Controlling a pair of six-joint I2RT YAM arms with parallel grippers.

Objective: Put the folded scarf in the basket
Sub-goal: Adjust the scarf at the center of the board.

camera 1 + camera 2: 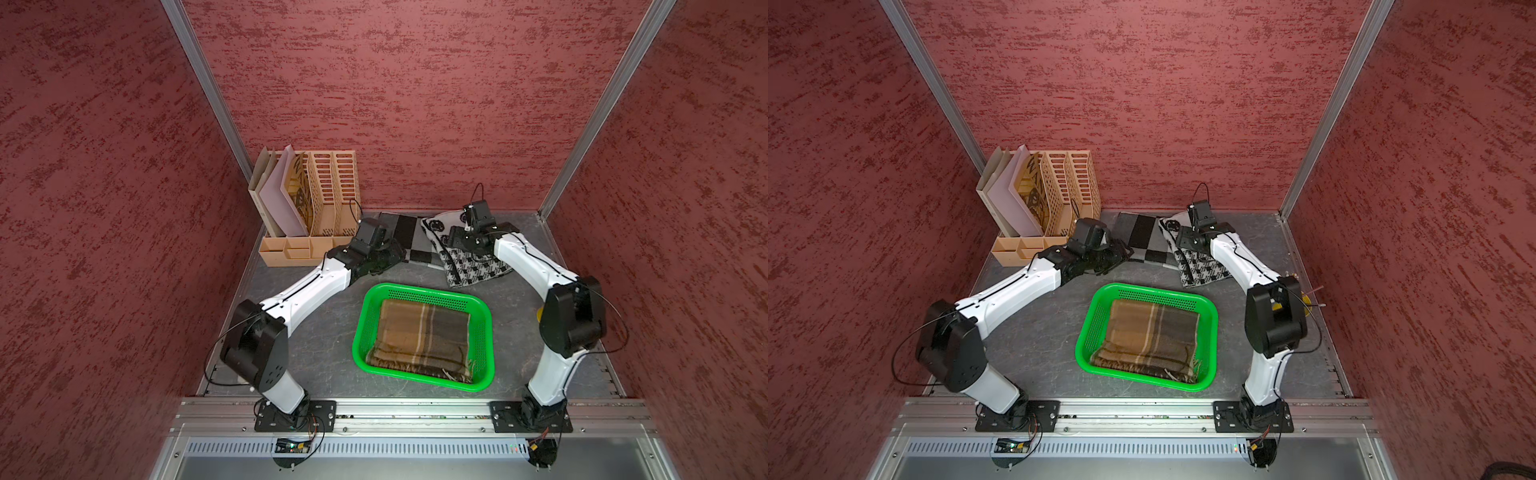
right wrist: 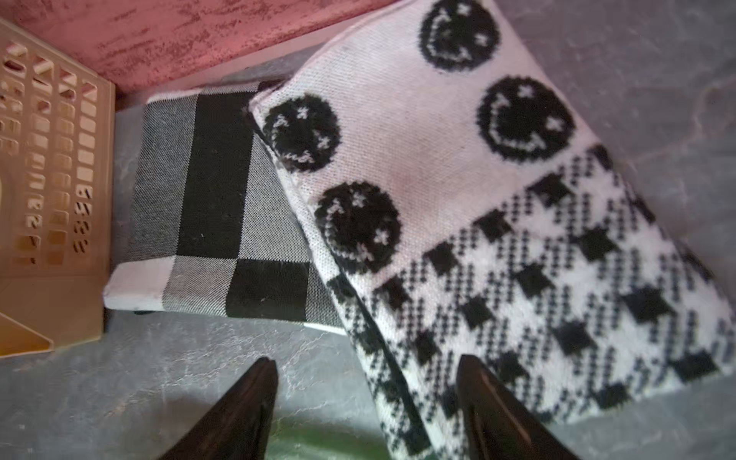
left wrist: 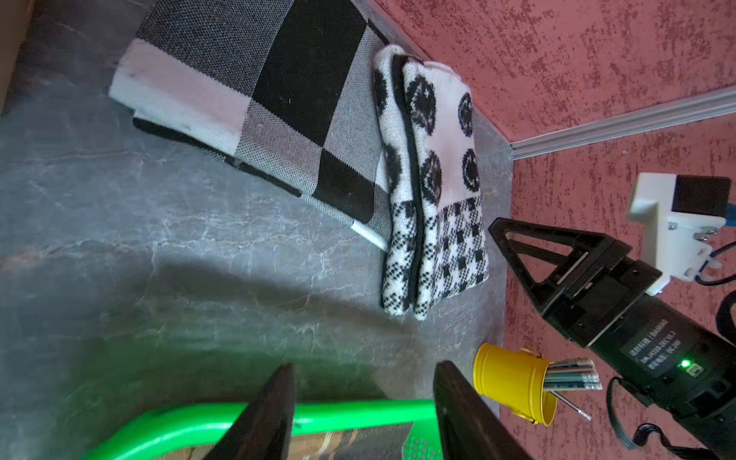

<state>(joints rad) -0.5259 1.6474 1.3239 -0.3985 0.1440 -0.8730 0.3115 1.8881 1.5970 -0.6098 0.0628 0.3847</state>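
Top views | basket (image 1: 424, 297) 1 | plaid scarf (image 1: 419, 336) inside 1 | other scarves (image 1: 409, 239) (image 1: 473, 266) 2

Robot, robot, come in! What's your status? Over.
Left gripper and right gripper: jaws open, empty. Brown plaid scarf lies folded inside green basket. Checked scarf and smiley scarf behind basket, not blocking.

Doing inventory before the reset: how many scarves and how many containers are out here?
Scarves: 3 (brown plaid scarf, checked scarf, smiley scarf)
Containers: 3 (green basket, file organizer, yellow pen cup)
Total: 6
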